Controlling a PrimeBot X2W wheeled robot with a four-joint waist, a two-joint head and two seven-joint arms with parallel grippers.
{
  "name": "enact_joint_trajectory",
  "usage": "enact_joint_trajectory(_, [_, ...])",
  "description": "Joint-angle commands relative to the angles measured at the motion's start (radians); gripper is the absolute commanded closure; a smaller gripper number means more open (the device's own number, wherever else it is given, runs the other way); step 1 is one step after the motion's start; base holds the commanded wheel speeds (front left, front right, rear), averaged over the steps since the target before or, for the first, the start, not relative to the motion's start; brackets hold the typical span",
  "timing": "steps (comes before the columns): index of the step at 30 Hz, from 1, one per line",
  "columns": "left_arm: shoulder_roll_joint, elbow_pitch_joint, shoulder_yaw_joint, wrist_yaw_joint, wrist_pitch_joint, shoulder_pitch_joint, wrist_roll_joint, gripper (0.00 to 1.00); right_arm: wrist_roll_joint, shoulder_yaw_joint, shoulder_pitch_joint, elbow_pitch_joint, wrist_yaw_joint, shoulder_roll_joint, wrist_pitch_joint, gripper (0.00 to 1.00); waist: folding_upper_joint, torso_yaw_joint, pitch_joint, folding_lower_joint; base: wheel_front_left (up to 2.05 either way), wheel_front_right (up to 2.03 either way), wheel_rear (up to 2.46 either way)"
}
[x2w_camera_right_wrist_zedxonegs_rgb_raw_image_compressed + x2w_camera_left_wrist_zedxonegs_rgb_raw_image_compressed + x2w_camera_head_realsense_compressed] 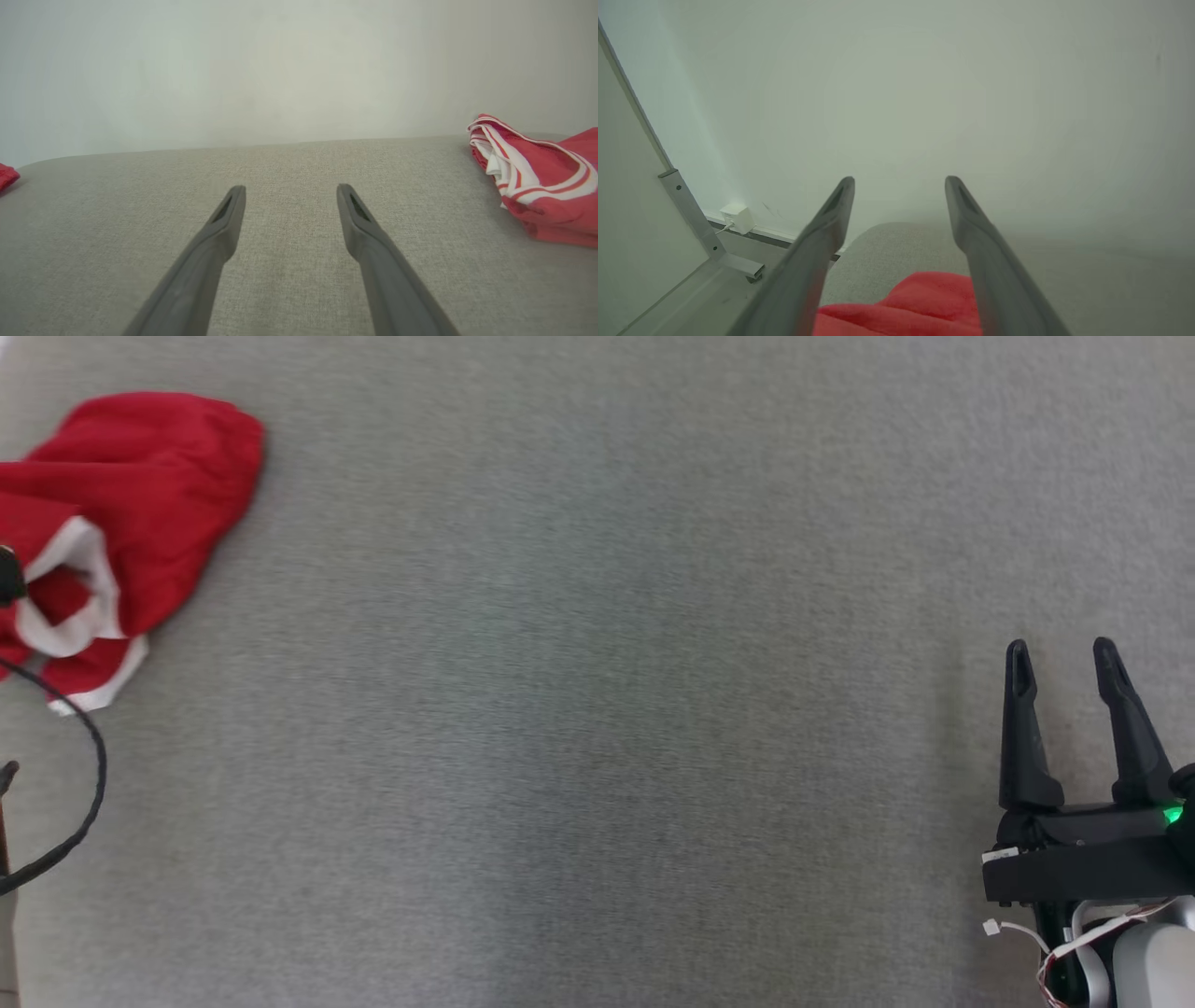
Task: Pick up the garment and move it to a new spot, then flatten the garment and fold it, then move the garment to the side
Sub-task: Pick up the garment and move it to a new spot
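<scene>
The garment [140,504] is red with white trim and lies crumpled at the far left of the grey cloth surface; its edge also shows in the right wrist view [7,176]. In the left wrist view my left gripper [899,184] is open, its fingers spread above the red cloth [915,303], which lies low between them. I cannot tell whether they touch it. At the lower right my right gripper [1060,653] stands open over bare surface, nothing between its fingers [224,219].
A second red garment with white stripes [537,186] lies to the right of my right gripper. A black cable [89,784] loops at the left edge. Beyond the surface's far left corner are a pale wall, a metal frame post [691,214] and a white socket box [736,217].
</scene>
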Motion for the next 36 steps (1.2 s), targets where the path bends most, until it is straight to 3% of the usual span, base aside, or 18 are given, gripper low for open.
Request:
enact_joint_trajectory(1, [0.01,0.021,-0.009,-0.004,-0.006,-0.015,0.006,0.0,-0.006,-0.004,-0.009,-0.004,-0.003,0.002,0.001,0.0,-0.0002,-0.078,0.076,-0.0003,0.0,0.0,0.0])
enact_joint_trajectory(11, [0.043,0.307,-0.051,-0.011,0.083,-0.035,-0.012,0.0,-0.016,-0.008,-0.02,-0.016,-0.003,0.005,0.014,0.0,-0.0002,-0.096,0.072,-0.0003,0.0,0.0,0.0])
enact_joint_trajectory(22, [0.054,0.502,-0.134,-0.015,0.34,-0.109,-0.023,0.0,-0.024,-0.004,-0.016,-0.029,-0.003,0.005,0.031,0.0,-0.0002,-0.106,0.058,-0.0003,0.0,0.0,0.0])
enact_joint_trajectory(23, [0.047,0.514,-0.139,-0.016,0.365,-0.115,-0.034,0.11,-0.024,-0.002,-0.017,-0.029,-0.003,0.006,0.032,0.0,-0.0002,-0.107,0.057,-0.0003,0.0,0.0,0.0])
enact_joint_trajectory(24, [0.043,0.518,-0.147,-0.016,0.379,-0.121,-0.037,0.37,-0.023,0.0,-0.019,-0.028,-0.003,0.006,0.031,0.0,-0.0002,-0.108,0.056,-0.0003,0.0,0.0,0.0])
enact_joint_trajectory(25, [0.047,0.518,-0.155,-0.016,0.379,-0.126,-0.037,1.0,-0.022,0.002,-0.021,-0.027,-0.003,0.006,0.033,0.0,-0.0002,-0.11,0.056,-0.0003,0.0,0.0,0.0])
enact_joint_trajectory(30, [0.066,0.523,-0.182,-0.015,0.343,-0.126,-0.034,1.0,-0.016,0.01,-0.024,-0.02,-0.003,0.01,0.028,0.0,-0.0002,-0.12,0.044,-0.0003,0.0,0.0,0.0])
enact_joint_trajectory(36, [0.091,0.495,-0.203,-0.013,0.209,-0.139,-0.008,1.0,-0.003,0.012,-0.013,0.009,-0.003,0.018,0.007,0.0,-0.0002,-0.115,0.003,-0.0003,0.0,0.0,0.0])
